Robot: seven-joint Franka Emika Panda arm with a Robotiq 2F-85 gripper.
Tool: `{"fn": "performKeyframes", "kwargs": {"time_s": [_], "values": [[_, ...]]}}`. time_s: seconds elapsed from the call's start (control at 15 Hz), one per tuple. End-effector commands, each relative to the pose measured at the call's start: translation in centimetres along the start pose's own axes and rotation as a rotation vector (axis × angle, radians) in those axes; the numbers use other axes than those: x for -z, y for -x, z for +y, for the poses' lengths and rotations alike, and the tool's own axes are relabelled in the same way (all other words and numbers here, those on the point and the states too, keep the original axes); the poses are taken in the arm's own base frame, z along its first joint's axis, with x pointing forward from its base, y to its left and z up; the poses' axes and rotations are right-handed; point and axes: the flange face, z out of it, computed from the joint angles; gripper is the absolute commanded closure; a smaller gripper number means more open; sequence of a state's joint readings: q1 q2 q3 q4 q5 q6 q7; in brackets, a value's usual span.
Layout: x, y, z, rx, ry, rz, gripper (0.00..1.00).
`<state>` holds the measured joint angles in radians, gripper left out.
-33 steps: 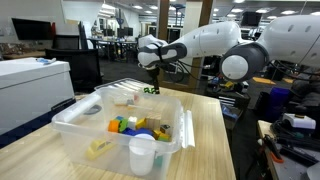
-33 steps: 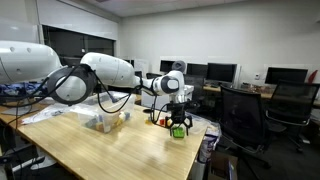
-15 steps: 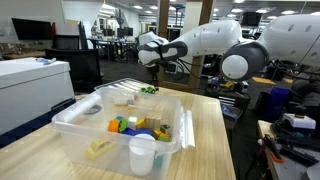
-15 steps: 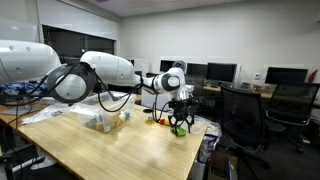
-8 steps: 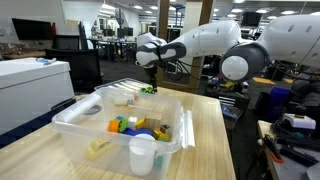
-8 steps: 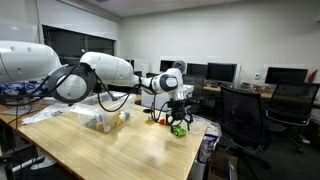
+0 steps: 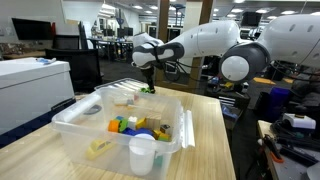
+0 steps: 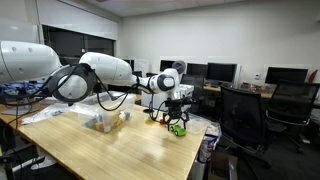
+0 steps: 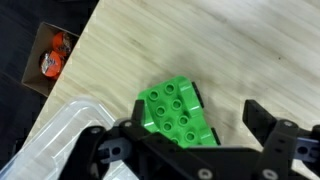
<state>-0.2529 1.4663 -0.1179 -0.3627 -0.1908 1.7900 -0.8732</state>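
A green studded block (image 9: 178,112) lies on the wooden table (image 9: 240,50) just past the corner of a clear plastic bin (image 9: 55,135). My gripper (image 9: 200,125) is open and hangs over the block. The block sits close to the left finger, with a wide gap to the right finger (image 9: 268,122). In both exterior views the gripper (image 7: 148,78) (image 8: 177,103) is low above the green block (image 7: 148,90) (image 8: 178,128), at the table's far end.
The clear bin (image 7: 75,125) (image 8: 104,121) holds several coloured blocks. A white cup (image 7: 142,155) stands at its near corner. Beyond the table edge a box holds orange objects (image 9: 52,60). Office chairs (image 8: 240,115) and desks surround the table.
The arm has shifted slightly to the left in an exterior view. The green block stays at about the same spot at the table's far end.
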Motion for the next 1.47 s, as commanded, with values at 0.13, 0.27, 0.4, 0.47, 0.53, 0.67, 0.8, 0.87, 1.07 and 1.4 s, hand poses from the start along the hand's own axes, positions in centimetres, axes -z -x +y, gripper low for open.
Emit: {"fn": "performKeyframes", "kwargs": {"time_s": [0.13,0.27,0.4,0.47,0.53,0.67,0.8,0.87,1.07,1.4], "values": [[0.2,0.9,0.6,0.035,-0.015,0.004,0.0],[0.2,1.0,0.7,0.014,-0.016,0.004,0.0],[0.2,1.0,0.6,0.023,-0.018,-0.005,0.0],[0.1,0.9,0.5,0.034,-0.015,-0.013,0.0],[0.1,0.8,0.4,0.035,-0.013,-0.014,0.0],[0.2,0.5,0.1,0.022,-0.018,-0.016,0.0],[0.6,0.3,-0.1,-0.01,-0.03,-0.013,0.0],[0.7,0.2,0.0,-0.028,-0.015,-0.008,0.0],[0.6,-0.2,0.0,-0.076,0.002,0.002,0.0],[0.7,-0.6,0.8,-0.209,0.092,0.05,0.0]]}}
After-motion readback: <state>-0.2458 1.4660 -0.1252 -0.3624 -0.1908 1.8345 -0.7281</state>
